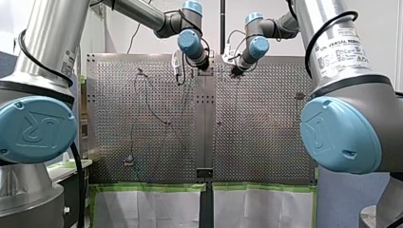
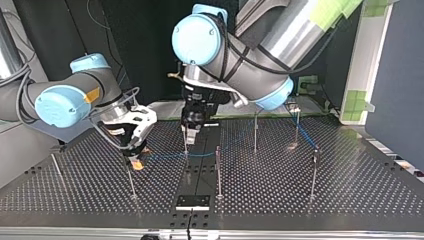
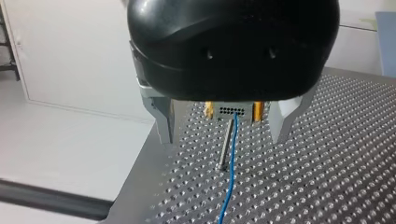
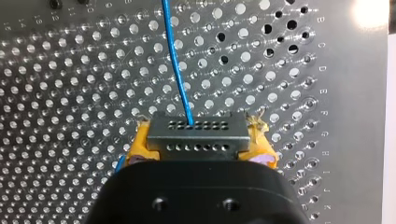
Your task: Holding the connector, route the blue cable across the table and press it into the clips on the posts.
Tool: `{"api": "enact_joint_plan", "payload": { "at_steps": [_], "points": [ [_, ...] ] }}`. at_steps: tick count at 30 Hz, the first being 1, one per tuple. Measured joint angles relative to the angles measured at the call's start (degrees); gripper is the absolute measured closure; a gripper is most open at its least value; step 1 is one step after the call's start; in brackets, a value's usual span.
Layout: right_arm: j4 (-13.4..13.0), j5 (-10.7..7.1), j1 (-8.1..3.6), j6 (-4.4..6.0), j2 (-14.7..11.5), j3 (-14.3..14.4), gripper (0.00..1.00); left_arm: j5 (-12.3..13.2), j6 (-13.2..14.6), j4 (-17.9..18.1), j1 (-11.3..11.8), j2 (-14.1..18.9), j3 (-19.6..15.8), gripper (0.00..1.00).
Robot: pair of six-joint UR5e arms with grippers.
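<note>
- My right gripper, low in the left half of the top view, has its yellow pads clamped on the grey connector.
- The blue cable leaves the connector's face. In the top view it runs rightward across the middle of the perforated table, past several thin posts.
- My left gripper hangs near the centre of the top view with its metal fingers apart and nothing held. Well beyond them are one post and the cable just beside it.
- In the left wrist view the connector sits just beyond that post, so the two grippers are near each other.
- I cannot make out the clip on this post, or whether the cable is seated in it.
- Risk: if the left fingers close here, they may close without catching the cable.
- Risk: a downward press slightly off line would push the cable beside the clip rather than into it.
- Risk: pulling the connector further could tighten the cable and tug it from the connector or from posts it already passes.
- Risk: the grippers could bump, being this close.
</note>
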Motion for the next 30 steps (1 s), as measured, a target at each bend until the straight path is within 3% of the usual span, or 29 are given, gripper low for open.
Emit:
{"api": "enact_joint_plan", "payload": {
  "at_steps": [7,13,30],
  "points": [
    [0.0,-0.05,0.04,0.00,0.0,0.0,1.00,-2.7,1.1,-1.7,-0.8,-3.2,3.2,0.00],
    [0.0,-0.05,0.08,0.00,0.0,0.0,1.00,-5.3,1.4,-0.4,-0.5,-6.2,6.2,0.00],
    [0.1,-0.64,0.01,0.02,0.0,0.0,1.00,-6.3,1.6,2.9,1.3,-12.8,14.4,0.00]
  ]
}}
